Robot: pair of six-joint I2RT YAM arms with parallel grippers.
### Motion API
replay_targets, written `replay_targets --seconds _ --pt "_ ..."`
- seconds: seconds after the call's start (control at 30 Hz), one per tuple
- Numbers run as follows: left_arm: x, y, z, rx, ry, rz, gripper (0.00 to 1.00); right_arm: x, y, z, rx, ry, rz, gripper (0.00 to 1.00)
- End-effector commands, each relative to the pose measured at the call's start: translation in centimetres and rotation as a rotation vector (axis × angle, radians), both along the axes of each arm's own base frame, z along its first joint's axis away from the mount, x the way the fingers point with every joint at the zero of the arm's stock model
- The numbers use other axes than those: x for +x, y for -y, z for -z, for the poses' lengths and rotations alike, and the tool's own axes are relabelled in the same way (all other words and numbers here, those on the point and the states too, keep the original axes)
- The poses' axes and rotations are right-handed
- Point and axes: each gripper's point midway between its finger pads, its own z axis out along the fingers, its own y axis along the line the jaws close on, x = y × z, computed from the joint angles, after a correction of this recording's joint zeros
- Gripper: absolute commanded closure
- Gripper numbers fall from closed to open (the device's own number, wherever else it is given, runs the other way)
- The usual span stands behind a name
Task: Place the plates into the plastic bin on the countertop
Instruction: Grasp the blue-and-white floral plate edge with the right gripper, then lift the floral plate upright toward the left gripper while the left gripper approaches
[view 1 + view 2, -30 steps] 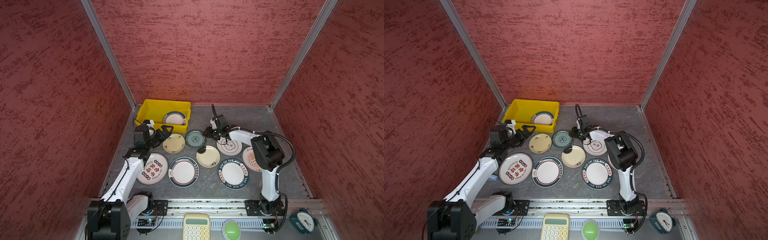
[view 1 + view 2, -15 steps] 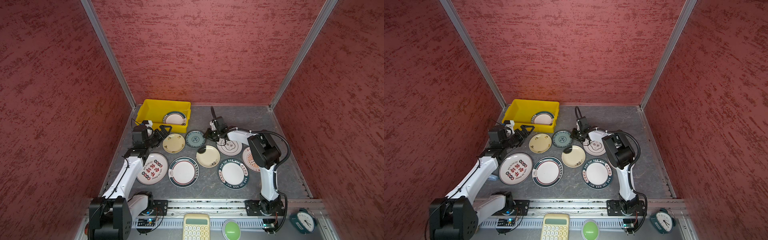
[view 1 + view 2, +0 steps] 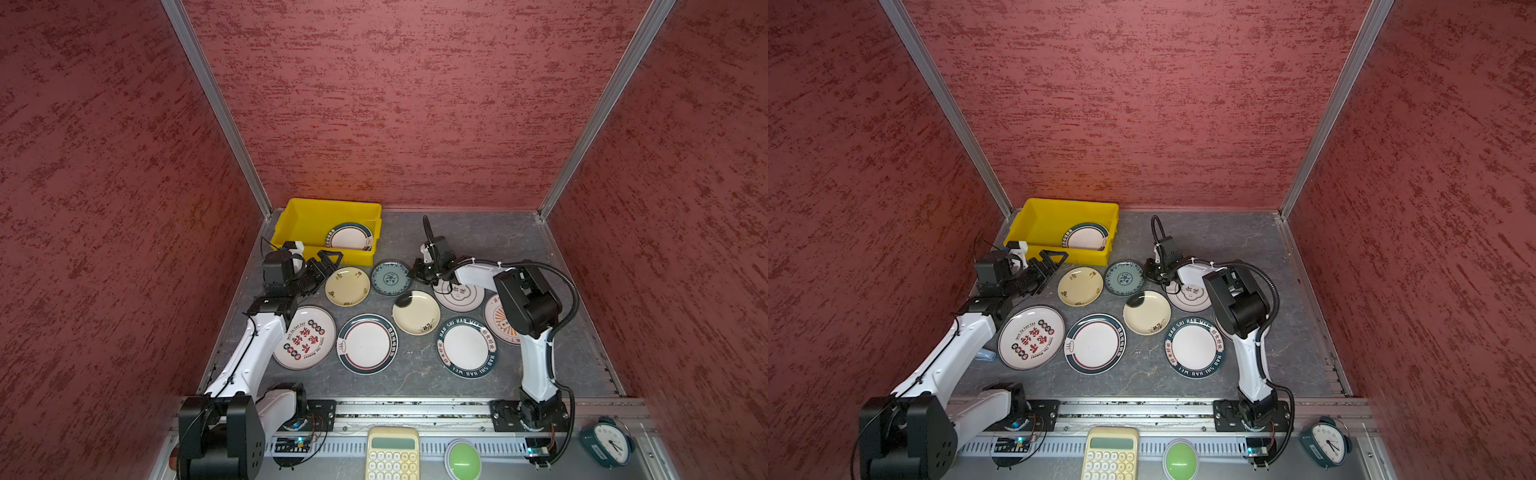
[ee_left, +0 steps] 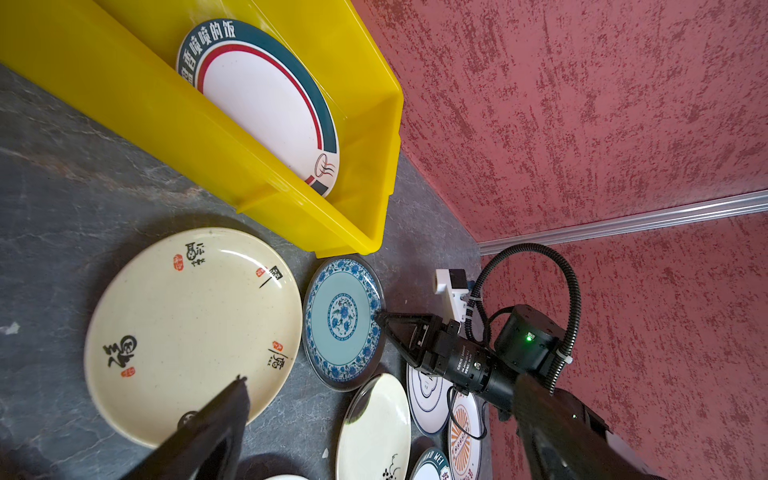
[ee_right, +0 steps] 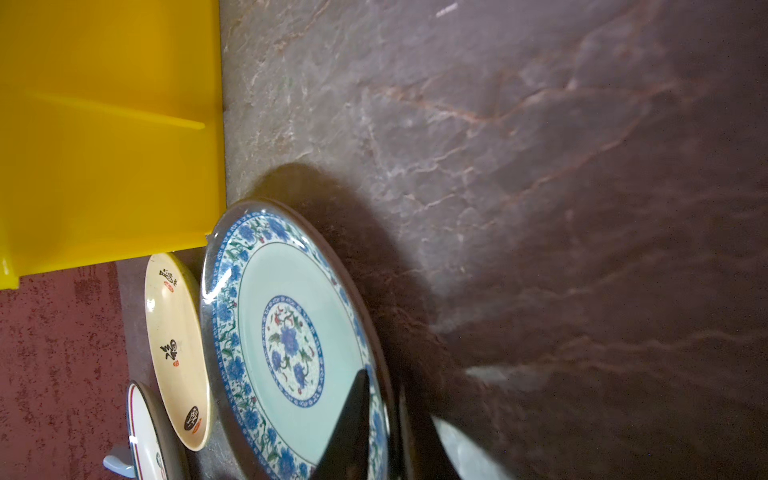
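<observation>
The right gripper (image 4: 379, 317) is at the teal plate (image 4: 343, 320), jaws nearly together.
In the right wrist view one finger (image 5: 351, 419) lies over the plate's rim and the other just outside it, so it seems to pinch that rim. The plate sits on the countertop (image 3: 478, 237) just beside a corner of the plastic bin (image 3: 307, 220), where a green-rimmed plate (image 3: 348, 237) rests. The left gripper (image 3: 326, 268) gapes wide beside a cream plate (image 3: 347, 286).

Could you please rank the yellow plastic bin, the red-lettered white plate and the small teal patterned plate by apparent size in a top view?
1. yellow plastic bin
2. red-lettered white plate, though nearer the camera
3. small teal patterned plate
</observation>
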Motion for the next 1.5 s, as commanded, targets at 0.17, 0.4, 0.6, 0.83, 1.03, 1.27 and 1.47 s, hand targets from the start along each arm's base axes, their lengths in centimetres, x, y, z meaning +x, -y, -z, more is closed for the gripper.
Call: replay_targets --seconds 0.17,0.4,0.6,0.83,1.03,1.27,1.47 --pt "-0.4 0.1 -0.9 -0.015 0.02 0.008 0.01 1.6 3.3 -2.0 0.001 0.055 0.1 0.94" --pt "-0.6 0.1 -0.8 -0.022 0.016 0.007 0.01 2.1 7.0 -4.1 0.01 0.09 0.177 1.0" --pt "-1.1 0.7 -1.0 -0.04 0.033 0.013 0.01 0.8 10.1 -6.8 0.023 0.13 0.238 1.0" --pt "-0.9 2.7 -1.2 -0.041 0.045 0.049 0.01 -2.5 12.1 -11.0 0.107 0.194 0.303 1.0" --pt "-0.4 6.4 -1.3 -0.031 0.056 0.128 0.01 -6.0 12.0 -13.9 0.251 0.226 0.301 1.0" --pt "-0.1 12.1 -1.0 -0.016 0.058 0.252 0.01 -8.9 11.8 -14.3 0.362 0.227 0.285 1.0" --pt "0.5 16.1 0.0 -0.025 0.05 0.333 0.0 -9.6 11.8 -14.7 0.39 0.24 0.282 1.0"
